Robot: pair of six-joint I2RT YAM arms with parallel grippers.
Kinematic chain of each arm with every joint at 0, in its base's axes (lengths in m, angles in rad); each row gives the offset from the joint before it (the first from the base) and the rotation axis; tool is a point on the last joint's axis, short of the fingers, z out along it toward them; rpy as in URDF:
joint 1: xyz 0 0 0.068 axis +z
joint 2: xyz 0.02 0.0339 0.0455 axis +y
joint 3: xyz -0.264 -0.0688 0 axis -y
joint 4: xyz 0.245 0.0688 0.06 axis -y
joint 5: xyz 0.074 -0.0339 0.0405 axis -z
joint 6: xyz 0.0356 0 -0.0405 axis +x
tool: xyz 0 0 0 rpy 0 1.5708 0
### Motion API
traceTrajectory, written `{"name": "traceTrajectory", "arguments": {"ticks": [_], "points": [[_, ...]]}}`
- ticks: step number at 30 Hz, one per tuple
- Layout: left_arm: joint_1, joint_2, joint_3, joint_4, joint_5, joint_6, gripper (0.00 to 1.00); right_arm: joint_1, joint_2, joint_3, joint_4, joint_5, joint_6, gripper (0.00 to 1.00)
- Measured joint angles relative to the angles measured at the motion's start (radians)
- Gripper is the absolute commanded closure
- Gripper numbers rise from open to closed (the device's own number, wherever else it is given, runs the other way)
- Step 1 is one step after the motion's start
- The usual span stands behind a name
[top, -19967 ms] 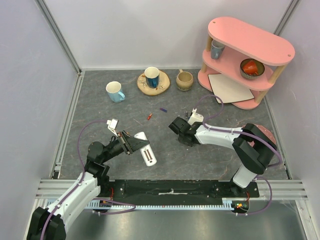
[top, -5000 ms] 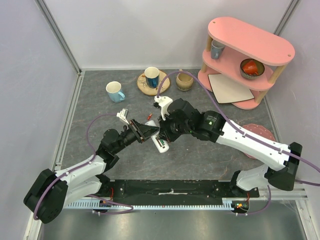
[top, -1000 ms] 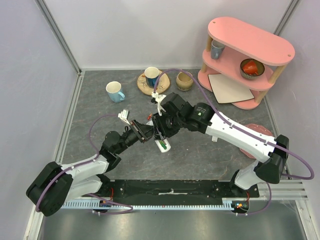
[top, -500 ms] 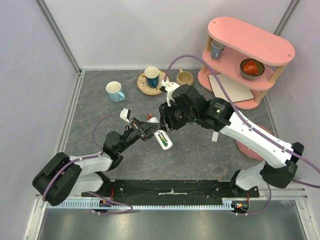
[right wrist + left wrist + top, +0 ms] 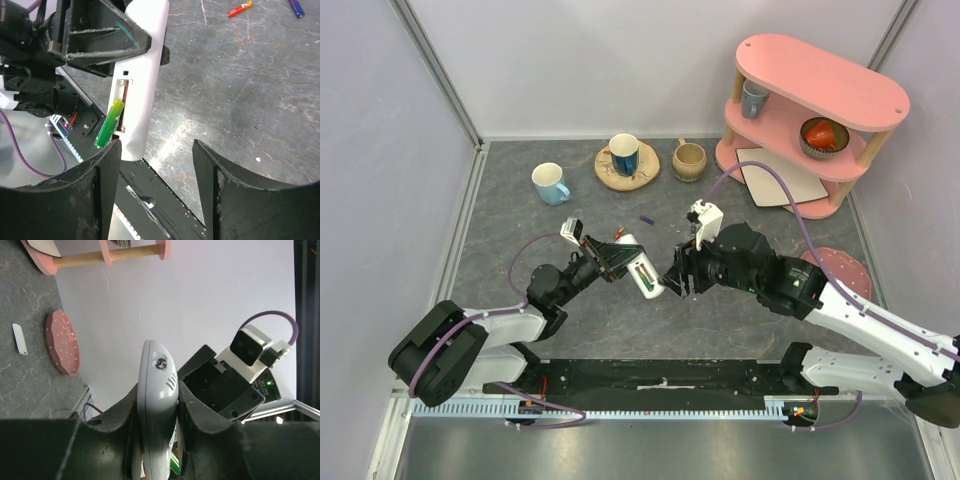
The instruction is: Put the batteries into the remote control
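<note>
Overhead plus close wrists; common remote (image 5: 651, 287)

Two arms meet tip to tip at mid-table, one clamped and one spread.

The left arm (image 5: 500, 325) lies low and stretches from its base up toward the centre. The left gripper (image 5: 616, 257) is closed tight on the remote control (image 5: 642, 275), its fingers (image 5: 200, 415) pinching the front and back faces. The right arm (image 5: 860, 315) reaches leftward from its base with the forearm low and the wrist turned toward the other arm. The right gripper (image 5: 678, 278) sits just beside the left one's load, fingers (image 5: 220, 200) spread wide, gripping nothing.
</note>
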Motion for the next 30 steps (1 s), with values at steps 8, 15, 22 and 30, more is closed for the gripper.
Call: {"name": "traceTrajectory", "arguments": {"ticks": [8,15,22,30], "points": [[0.0,-0.009,0.0,0.003,0.001,-0.014,0.98,0.0,-0.125,-0.166,0.218,-0.061,0.006,0.3],[0.0,-0.022,0.0,-0.001,0.002,-0.015,0.98,0.0,-0.11,-0.176,0.286,-0.104,0.003,0.31],[0.0,-0.04,0.0,-0.019,0.003,-0.015,0.98,0.0,-0.068,-0.176,0.289,-0.127,-0.002,0.31],[0.0,-0.051,0.0,-0.024,0.016,-0.014,0.98,0.0,-0.047,-0.176,0.289,-0.137,-0.003,0.31]]}}
